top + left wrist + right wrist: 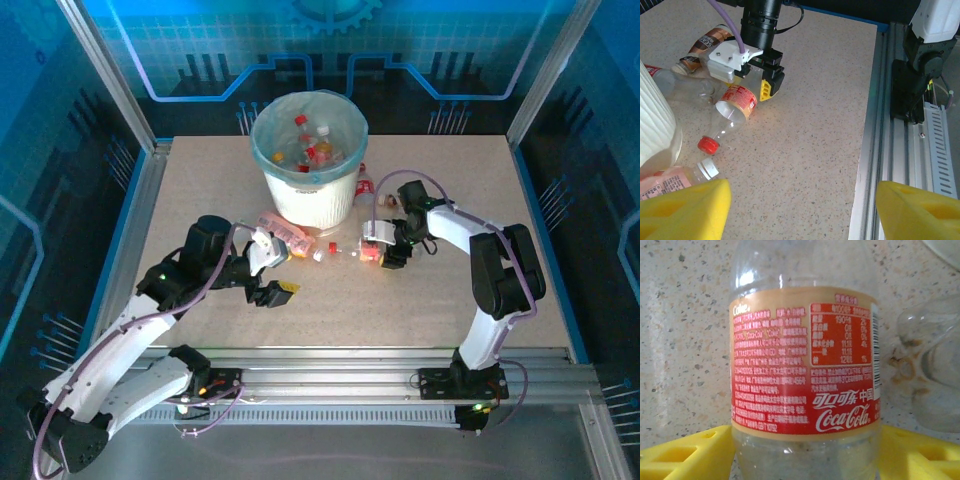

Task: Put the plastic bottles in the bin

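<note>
The bin (300, 195) is a white bucket with a teal liner at the back middle, and several plastic bottles lie inside it. A clear bottle with a red label (802, 360) lies on the table in front of the bin, red cap (707, 145) towards the left arm. My right gripper (375, 252) is part open around its body, one yellow finger (685, 457) on each side. A pink bottle (285, 232) lies beside the bin's base. My left gripper (802, 210) is open over bare table just in front of it, holding nothing.
A brown bottle (710, 42) and another clear bottle (680, 85) lie behind the one at my right gripper, close to the bin's wall (652, 125). A further red-labelled bottle (365, 185) lies right of the bin. A metal rail (875, 150) runs along the table's near edge.
</note>
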`<control>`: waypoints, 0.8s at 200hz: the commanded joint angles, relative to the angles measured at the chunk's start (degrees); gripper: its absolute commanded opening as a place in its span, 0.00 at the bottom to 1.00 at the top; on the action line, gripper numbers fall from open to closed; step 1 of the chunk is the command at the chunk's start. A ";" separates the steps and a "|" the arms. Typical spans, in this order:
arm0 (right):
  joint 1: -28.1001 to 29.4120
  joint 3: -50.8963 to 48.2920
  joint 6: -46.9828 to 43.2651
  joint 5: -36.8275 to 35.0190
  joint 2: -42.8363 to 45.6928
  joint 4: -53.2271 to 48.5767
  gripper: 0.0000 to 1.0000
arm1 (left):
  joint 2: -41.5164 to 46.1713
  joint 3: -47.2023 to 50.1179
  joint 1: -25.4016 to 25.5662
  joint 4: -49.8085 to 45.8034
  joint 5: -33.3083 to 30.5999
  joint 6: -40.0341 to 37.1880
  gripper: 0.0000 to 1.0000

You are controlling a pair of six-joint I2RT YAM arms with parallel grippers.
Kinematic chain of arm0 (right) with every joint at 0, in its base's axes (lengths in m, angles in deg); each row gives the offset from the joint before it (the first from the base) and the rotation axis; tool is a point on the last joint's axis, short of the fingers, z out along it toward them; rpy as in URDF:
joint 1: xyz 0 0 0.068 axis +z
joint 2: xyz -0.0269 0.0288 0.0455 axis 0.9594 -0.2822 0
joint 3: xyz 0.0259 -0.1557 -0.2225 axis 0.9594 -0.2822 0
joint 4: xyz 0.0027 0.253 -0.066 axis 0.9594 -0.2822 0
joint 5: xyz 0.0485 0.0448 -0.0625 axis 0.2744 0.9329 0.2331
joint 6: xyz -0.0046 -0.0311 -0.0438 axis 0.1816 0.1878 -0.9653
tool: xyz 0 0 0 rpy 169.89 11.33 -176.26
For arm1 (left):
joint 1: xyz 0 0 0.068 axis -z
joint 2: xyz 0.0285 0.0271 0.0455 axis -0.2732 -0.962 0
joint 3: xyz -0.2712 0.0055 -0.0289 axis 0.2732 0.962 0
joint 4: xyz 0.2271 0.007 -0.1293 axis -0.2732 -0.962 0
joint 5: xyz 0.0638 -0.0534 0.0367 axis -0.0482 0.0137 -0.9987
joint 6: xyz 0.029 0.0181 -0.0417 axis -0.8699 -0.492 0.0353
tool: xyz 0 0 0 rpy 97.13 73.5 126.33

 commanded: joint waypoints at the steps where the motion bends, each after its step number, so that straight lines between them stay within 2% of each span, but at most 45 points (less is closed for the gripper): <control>1: 1.01 -0.90 0.81 -0.02 0.18 -2.57 0.72 | 0.68 0.33 0.40 0.92 0.42 0.07 0.77; 42: 1.48 -1.19 3.11 2.09 2.95 -2.65 0.60 | 1.74 -1.08 0.40 1.61 -1.66 3.23 0.77; 94: 3.34 -6.34 6.15 2.04 13.51 -2.16 0.51 | 4.95 -2.11 0.45 4.86 -4.43 8.21 0.77; 122: 4.32 -9.17 8.52 1.02 21.50 -3.87 0.50 | 6.29 -3.04 0.45 8.88 -9.73 15.99 0.76; 160: 5.49 -11.41 14.90 2.78 36.27 -6.90 0.48 | 5.22 -9.71 0.48 10.58 -16.81 26.72 0.76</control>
